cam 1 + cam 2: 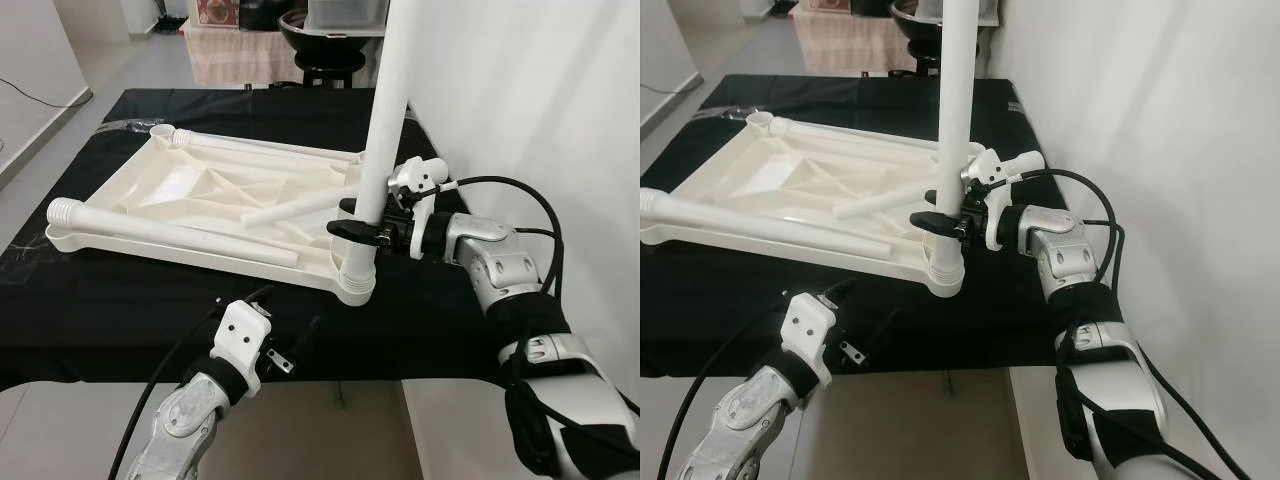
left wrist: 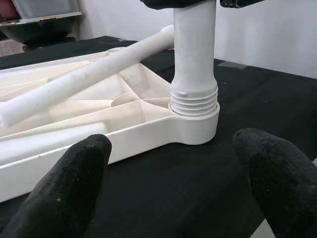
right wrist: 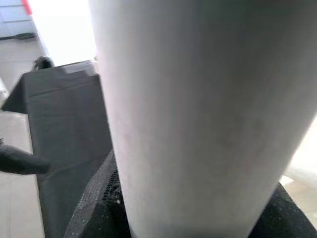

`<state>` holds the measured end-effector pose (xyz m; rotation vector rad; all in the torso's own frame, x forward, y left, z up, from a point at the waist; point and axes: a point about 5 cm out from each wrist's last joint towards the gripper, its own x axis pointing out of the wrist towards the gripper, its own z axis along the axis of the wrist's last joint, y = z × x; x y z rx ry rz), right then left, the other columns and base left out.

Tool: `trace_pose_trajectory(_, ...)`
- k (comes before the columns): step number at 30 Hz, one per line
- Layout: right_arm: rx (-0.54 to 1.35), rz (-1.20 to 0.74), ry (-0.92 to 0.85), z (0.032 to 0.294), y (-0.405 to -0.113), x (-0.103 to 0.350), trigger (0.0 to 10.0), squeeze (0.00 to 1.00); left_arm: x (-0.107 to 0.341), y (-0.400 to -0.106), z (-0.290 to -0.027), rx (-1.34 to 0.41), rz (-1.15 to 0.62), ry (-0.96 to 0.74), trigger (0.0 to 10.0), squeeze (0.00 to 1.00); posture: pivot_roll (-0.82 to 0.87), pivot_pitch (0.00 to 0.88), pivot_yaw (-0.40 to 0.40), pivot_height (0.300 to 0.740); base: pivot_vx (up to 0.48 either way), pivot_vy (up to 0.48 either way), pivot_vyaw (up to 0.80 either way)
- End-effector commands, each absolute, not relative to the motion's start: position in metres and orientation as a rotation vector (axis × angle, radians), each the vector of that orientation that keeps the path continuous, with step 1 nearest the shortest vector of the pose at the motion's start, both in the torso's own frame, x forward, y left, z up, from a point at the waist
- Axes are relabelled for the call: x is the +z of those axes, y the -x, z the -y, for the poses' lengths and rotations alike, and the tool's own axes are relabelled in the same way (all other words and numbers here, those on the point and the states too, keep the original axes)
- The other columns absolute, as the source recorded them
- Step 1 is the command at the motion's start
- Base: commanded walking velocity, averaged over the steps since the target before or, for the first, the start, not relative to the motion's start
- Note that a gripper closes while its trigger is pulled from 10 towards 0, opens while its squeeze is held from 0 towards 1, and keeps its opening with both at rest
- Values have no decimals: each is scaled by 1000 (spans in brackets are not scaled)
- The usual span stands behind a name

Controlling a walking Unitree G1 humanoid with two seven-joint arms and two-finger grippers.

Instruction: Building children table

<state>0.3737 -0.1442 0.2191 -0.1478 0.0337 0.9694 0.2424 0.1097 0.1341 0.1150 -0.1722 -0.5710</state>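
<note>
A white plastic tabletop (image 1: 180, 185) lies upside down on a black cloth. One white leg (image 1: 385, 120) stands upright in its near right corner socket (image 1: 355, 285), threads showing at the base (image 2: 194, 96). My right gripper (image 1: 358, 222) is shut on this leg a little above the socket; in the right wrist view the leg (image 3: 198, 109) sits close between the black fingers. My left gripper (image 1: 280, 318) is open and low at the cloth's front edge, facing the socket from a short way off, holding nothing. Three more legs lie on the tabletop, one of them loose (image 1: 290, 208).
A white wall (image 1: 540, 90) runs close along the right side. Behind the black-covered surface stand a dark stool with a bowl (image 1: 320, 35) and a pink-covered bench (image 1: 235, 50). The cloth's front edge (image 1: 100, 375) drops to light floor. Cables trail from both arms.
</note>
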Motion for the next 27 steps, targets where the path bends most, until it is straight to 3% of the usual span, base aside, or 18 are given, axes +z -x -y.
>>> trace_pose_trajectory(1,716,-128,86,144,-371,187,0,0,134,-242,-109,-570,177,-117,10000,0,13,83,-64,740,0,0,0)
trace_pose_trajectory(2,412,-142,34,149,-371,173,0,0,134,-242,-110,-567,178,-119,10000,0,6,86,-60,740,0,0,0)
trace_pose_trajectory(4,412,-142,34,149,-371,173,0,0,134,-242,-110,-567,178,-119,10000,0,6,86,-60,740,0,0,0)
trace_pose_trajectory(7,217,-242,-3,137,-338,133,0,0,135,-243,-113,-562,179,-120,10000,0,2,99,-33,740,0,0,0)
trace_pose_trajectory(13,253,-204,3,119,-340,135,0,0,135,-246,-114,-562,177,-132,10000,0,5,83,-27,740,0,0,0)
trace_pose_trajectory(14,262,-197,13,119,-344,138,4353,0,135,-247,-115,-559,177,-133,10000,0,9,83,-32,740,0,0,0)
trace_pose_trajectory(15,262,-197,13,119,-344,138,4353,0,135,-247,-115,-559,177,-133,10000,0,9,83,-32,740,0,0,0)
trace_pose_trajectory(16,314,-187,7,118,-350,143,10000,612,135,-247,-115,-551,179,-134,10000,0,12,80,-37,740,0,0,0)
trace_pose_trajectory(17,314,-187,7,118,-350,143,10000,612,135,-247,-115,-551,179,-134,10000,0,12,80,-37,740,0,0,0)
trace_pose_trajectory(18,369,-169,-13,116,-354,149,10000,1000,135,-248,-115,-545,180,-135,10000,0,13,78,-38,740,0,0,0)
trace_pose_trajectory(22,481,-116,-22,112,-361,166,10000,1000,135,-249,-115,-540,182,-136,10000,0,14,76,-39,740,0,0,0)
trace_pose_trajectory(23,641,-51,-11,112,-367,189,10000,227,134,-250,-114,-543,181,-135,10000,0,13,72,-43,740,0,0,0)
trace_pose_trajectory(25,641,-51,-11,112,-367,189,10000,227,134,-250,-114,-543,181,-135,10000,0,13,72,-43,740,0,0,0)
trace_pose_trajectory(26,703,-35,-6,112,-367,196,10000,0,134,-250,-114,-544,181,-134,10000,0,13,72,-43,740,0,0,0)
trace_pose_trajectory(27,703,-35,-6,112,-367,196,10000,0,134,-250,-114,-544,181,-134,10000,0,13,72,-43,740,0,0,0)
